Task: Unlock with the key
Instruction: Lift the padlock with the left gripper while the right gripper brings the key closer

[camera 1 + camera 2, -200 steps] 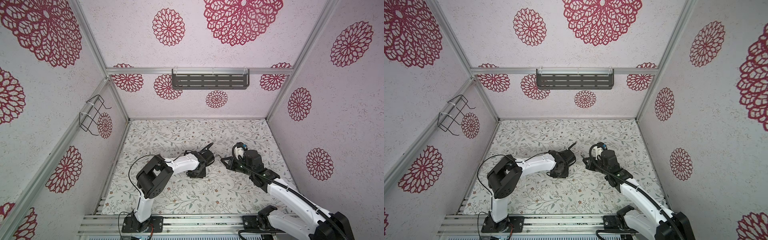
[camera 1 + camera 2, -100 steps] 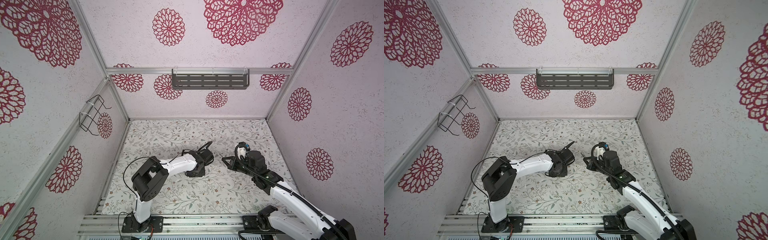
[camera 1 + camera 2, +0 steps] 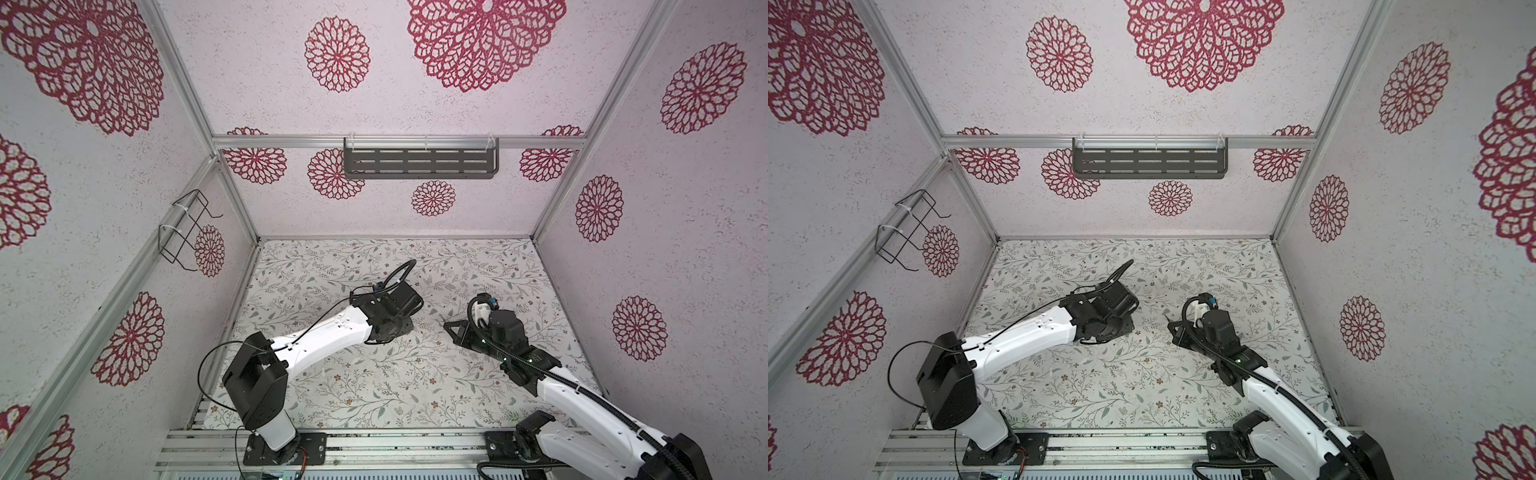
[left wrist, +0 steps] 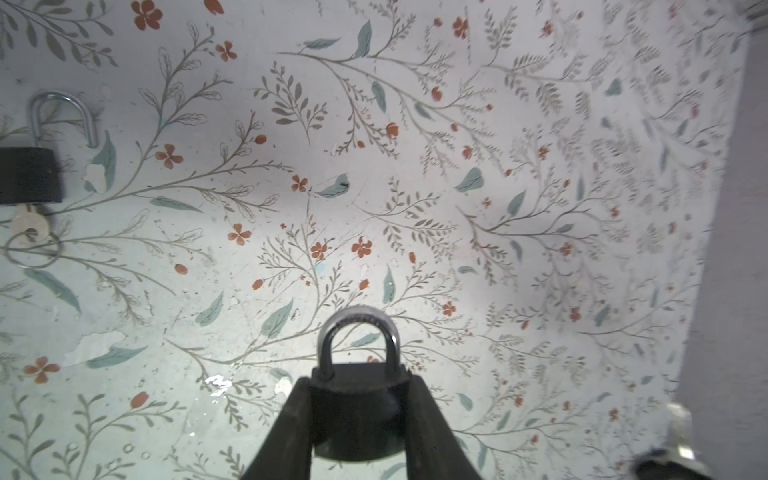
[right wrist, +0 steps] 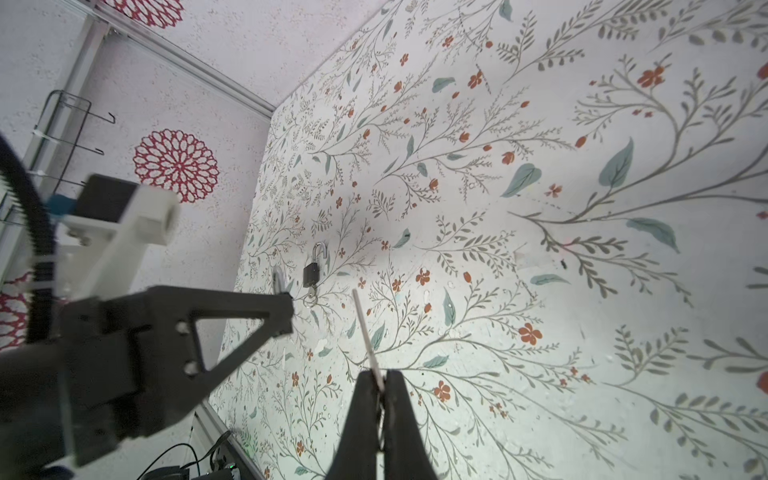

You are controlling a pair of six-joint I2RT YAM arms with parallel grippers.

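L arm (image 3: 324, 336) has re-posed over the last sec: elbow sunk back twd its base, wrist barely shifted. R arm (image 3: 573, 399) is near static. My read: L is orienting the lock for R. Insertion hasn't begun, and the grippers sit near each other but apart, mid-table (image 3: 374, 395). The table is a matte floral sheet, scuffed & chipped in spots.

L gripper (image 4: 358, 380): black wedge fingers clamped on the flanks of the padlock (image 4: 357, 415). Padlock body is squat, matte black w/ rounded corners. Its shackle (image 4: 357, 328) is polished steel, U-shaped, both legs seated. Keyhole hidden.

R gripper (image 5: 379, 376): jaws pinched tight on the key (image 5: 365, 328), a thin pale metal blade seen edge-on, poking past the tips.

A 2nd padlock (image 4: 27, 174) lies flat on the table, shackle popped, w/ a spare key (image 4: 27, 222) + wire ring (image 4: 33, 251) in it.
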